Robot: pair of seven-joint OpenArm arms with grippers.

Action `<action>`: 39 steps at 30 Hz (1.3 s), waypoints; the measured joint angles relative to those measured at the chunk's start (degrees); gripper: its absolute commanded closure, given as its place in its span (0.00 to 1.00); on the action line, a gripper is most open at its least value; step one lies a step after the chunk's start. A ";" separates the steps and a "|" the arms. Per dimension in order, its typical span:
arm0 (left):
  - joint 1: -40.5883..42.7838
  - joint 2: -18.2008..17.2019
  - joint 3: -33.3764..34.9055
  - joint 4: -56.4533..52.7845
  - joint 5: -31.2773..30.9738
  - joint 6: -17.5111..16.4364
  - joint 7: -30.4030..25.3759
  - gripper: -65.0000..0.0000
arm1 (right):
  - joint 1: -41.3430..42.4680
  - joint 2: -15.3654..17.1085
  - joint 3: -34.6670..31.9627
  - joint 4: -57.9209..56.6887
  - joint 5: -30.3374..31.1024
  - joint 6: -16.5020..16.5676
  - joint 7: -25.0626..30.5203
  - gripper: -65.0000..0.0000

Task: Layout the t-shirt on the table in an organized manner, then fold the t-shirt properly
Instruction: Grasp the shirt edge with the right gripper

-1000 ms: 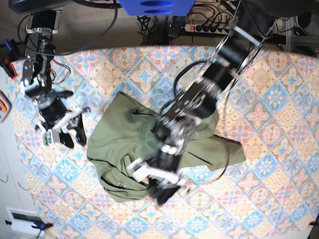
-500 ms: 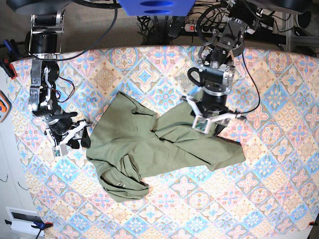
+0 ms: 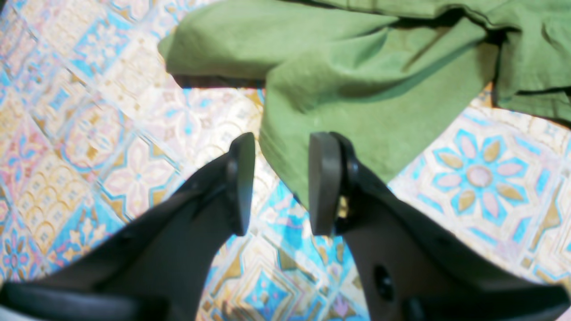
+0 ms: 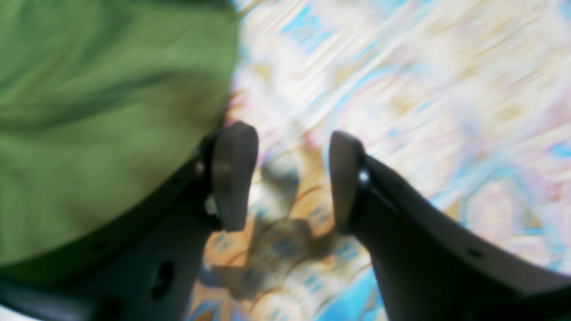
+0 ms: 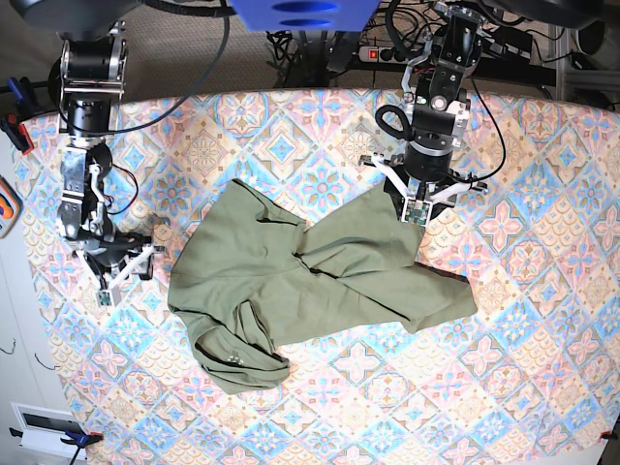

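The olive-green t-shirt [image 5: 310, 281] lies crumpled and creased near the middle of the patterned table [image 5: 542, 387], one sleeve reaching toward the right and the collar end bunched at the near left. The left gripper [image 3: 279, 183] hangs over the shirt's far right edge with its jaws parted and nothing between them, a fold of fabric just beyond the fingertips. The right gripper [image 4: 287, 174] sits just left of the shirt, jaws apart and empty over bare tabletop

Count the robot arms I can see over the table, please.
2: the left arm at the t-shirt's far edge, the right arm beside its other side.
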 measured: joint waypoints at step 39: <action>1.25 -0.07 -0.02 0.04 -0.66 -0.02 0.00 0.69 | -0.33 -8.57 -2.01 -1.79 -6.47 0.35 2.47 0.54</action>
